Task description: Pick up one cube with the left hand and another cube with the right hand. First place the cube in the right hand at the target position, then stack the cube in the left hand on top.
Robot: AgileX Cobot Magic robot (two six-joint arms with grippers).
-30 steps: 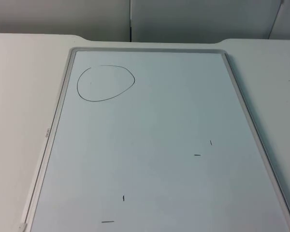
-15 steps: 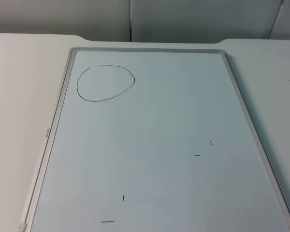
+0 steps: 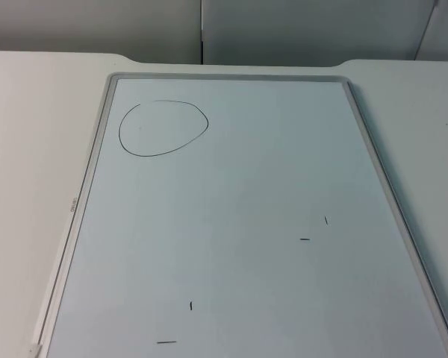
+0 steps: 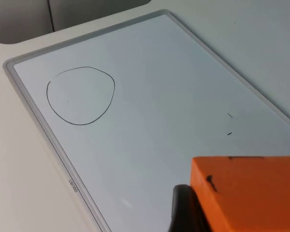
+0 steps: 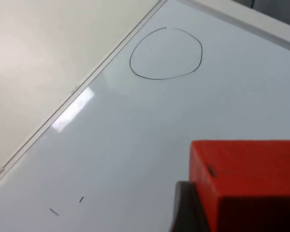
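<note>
Top view first: we see a whiteboard [image 3: 239, 216] with a grey frame lying flat on the white table [image 3: 30, 149], its far edge near the grey partition wall [image 3: 209, 30]. A hand-drawn black circle [image 3: 164, 128] sits on the board near its far left corner, and a few short black pen marks [image 3: 305, 239] are scattered across the nearer part of the board.

From the left wrist view, we find the left gripper [image 4: 241, 203] clamped on an orange cube [image 4: 246, 193], held up off the board; a black fingertip [image 4: 186, 210] presses against the cube's side. A small dark spot marks the cube's facing side. Beyond the cube we see the whiteboard [image 4: 150, 111] and the drawn circle [image 4: 80, 95], well apart from the gripper, and the board's frame [image 4: 48, 140] with a small printed label on it.

From the right wrist view, we find the right gripper [image 5: 241, 198] closed around a red cube [image 5: 249, 186], also lifted above the board, with a black fingertip [image 5: 186, 208] against the cube's side. The drawn circle [image 5: 166, 53] lies well ahead of this cube on the whiteboard [image 5: 135, 135], and two short pen marks [image 5: 81, 199] lie on the nearer part of the board. A bright reflection lies on the board just inside its frame.
</note>
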